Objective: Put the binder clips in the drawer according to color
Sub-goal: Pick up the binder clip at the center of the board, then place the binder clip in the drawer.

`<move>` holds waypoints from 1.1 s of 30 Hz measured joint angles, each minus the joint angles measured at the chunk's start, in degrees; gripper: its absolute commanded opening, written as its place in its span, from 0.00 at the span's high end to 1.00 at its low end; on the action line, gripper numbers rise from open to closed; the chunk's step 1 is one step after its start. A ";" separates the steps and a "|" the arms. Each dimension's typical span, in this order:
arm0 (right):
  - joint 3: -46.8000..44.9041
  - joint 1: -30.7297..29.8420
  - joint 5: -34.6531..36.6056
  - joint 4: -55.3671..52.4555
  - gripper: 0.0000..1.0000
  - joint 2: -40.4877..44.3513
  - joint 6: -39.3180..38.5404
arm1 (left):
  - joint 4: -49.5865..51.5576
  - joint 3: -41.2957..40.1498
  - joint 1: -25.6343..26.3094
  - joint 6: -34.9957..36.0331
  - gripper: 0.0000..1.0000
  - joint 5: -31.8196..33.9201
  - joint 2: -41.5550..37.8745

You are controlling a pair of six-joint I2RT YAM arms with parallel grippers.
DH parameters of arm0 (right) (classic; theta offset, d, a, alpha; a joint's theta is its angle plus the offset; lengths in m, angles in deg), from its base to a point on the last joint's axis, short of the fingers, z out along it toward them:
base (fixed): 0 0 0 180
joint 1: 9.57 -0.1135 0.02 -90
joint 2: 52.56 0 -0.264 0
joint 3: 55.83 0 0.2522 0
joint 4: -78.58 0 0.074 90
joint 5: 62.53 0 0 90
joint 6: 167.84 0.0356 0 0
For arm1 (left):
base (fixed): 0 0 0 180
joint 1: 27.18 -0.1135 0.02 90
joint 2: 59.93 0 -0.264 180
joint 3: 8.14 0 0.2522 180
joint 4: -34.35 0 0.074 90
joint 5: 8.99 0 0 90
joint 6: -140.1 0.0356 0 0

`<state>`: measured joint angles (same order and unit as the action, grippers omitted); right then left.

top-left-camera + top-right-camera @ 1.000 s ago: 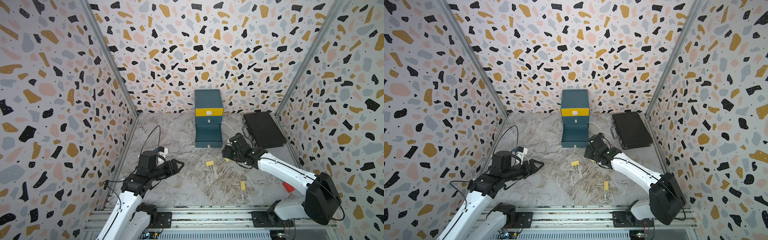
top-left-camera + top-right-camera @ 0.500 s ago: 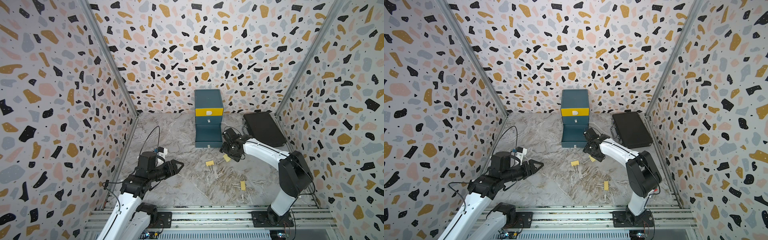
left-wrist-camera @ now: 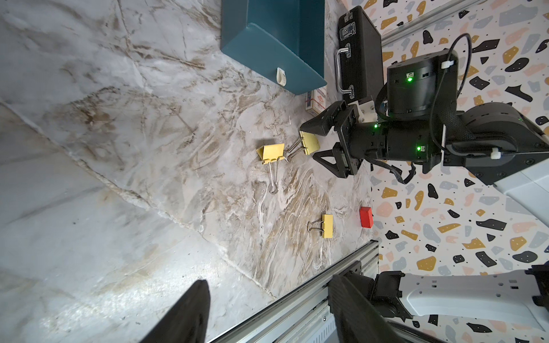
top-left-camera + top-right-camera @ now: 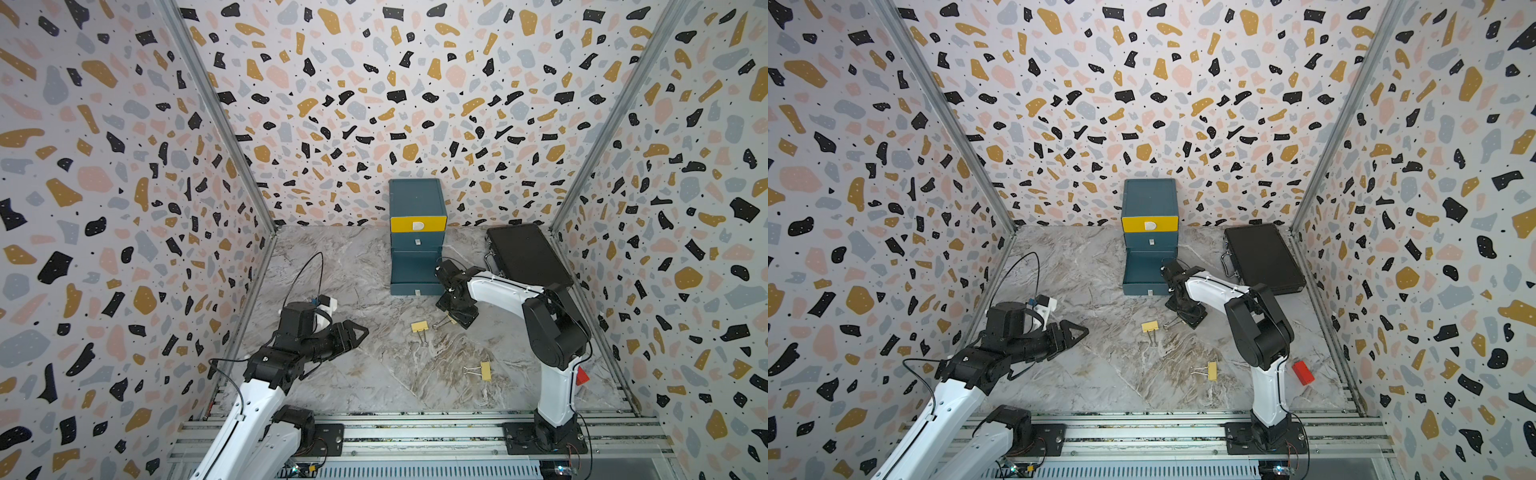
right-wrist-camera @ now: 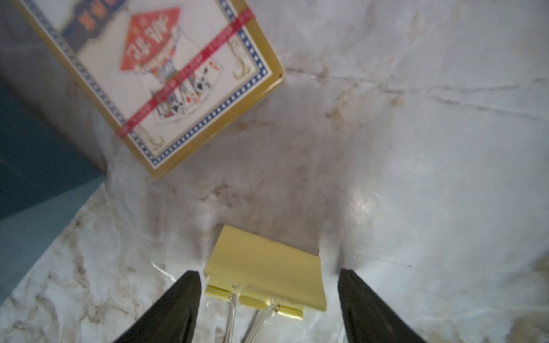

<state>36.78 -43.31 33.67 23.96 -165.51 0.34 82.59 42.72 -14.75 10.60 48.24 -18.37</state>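
Three yellow clips point(image 3: 270, 151) lie mid-frame seen from above. The right pincer point(image 4: 458, 315), fingers apart, straddles the clip point(image 5: 264, 261) beside the drawers point(image 4: 417, 266), its spine spanning the gap. The left pincer point(image 4: 358, 333), also apart, sits farther off, lower left.

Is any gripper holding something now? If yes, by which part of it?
Nothing is held. The right gripper stands open astride a yellow binder clip; the left gripper is open and empty.
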 measured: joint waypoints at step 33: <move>23.54 -0.13 4.17 15.10 0.76 -3.13 -39.71 | -9.62 5.16 25.31 -2.78 0.38 17.88 18.56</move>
<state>60.32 -43.44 37.84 39.06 -168.63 -39.38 72.97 47.88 10.56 7.82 66.11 0.19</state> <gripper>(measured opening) 0.529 0.625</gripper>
